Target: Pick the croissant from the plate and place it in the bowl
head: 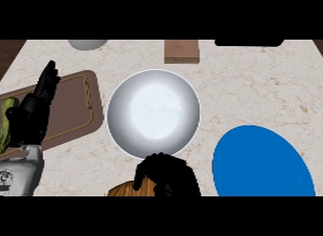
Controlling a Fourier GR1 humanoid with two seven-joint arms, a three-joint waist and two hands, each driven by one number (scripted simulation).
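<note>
A wide white-grey bowl (153, 113) sits at the counter's middle with nothing in it. To its lower right lies a blue plate (263, 163), bare on top. My right hand (167, 175) is at the lower edge, just below the bowl's near rim and left of the plate. Its fingers curl over a brown croissant (122, 189), most of which is hidden under the hand. My left hand (29, 113) rests open at the far left, fingers up, holding nothing.
A brown cutting board (72, 108) lies under the left hand, with a green vegetable (4, 126) on its left part. Along the far edge stand a grey round object (88, 44), a wooden block (181, 50) and a black object (249, 42).
</note>
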